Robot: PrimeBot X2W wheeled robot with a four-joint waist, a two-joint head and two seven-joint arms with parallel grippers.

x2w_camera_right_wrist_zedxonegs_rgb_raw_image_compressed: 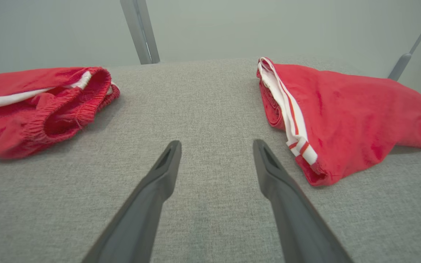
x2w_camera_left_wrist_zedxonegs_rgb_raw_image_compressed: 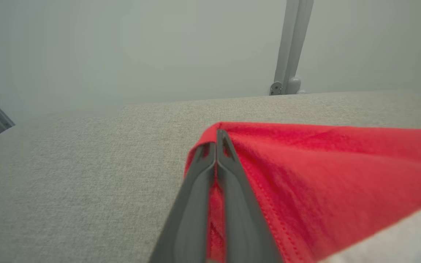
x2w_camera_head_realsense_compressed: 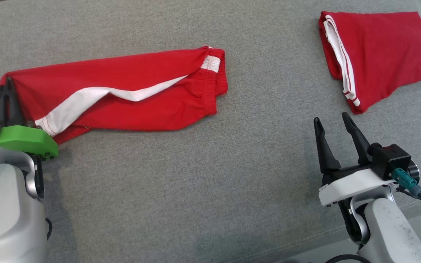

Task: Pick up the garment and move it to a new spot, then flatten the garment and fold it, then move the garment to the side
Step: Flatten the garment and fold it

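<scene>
We count two red clothes: a long garment (x2w_camera_head_realsense_compressed: pixel 130 91) at the middle left and a folded garment (x2w_camera_head_realsense_compressed: pixel 382 54) at the upper right. We count two grippers: left gripper (x2w_camera_head_realsense_compressed: pixel 8 87), right gripper (x2w_camera_head_realsense_compressed: pixel 330 119).

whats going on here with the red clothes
The robot's left hand is shut on the left end of the long red garment, which lies stretched out across the grey surface. Its right hand is open over a bare part of the surface, holding nothing. A second red garment lies folded off to the right, apart from both hands.
</scene>
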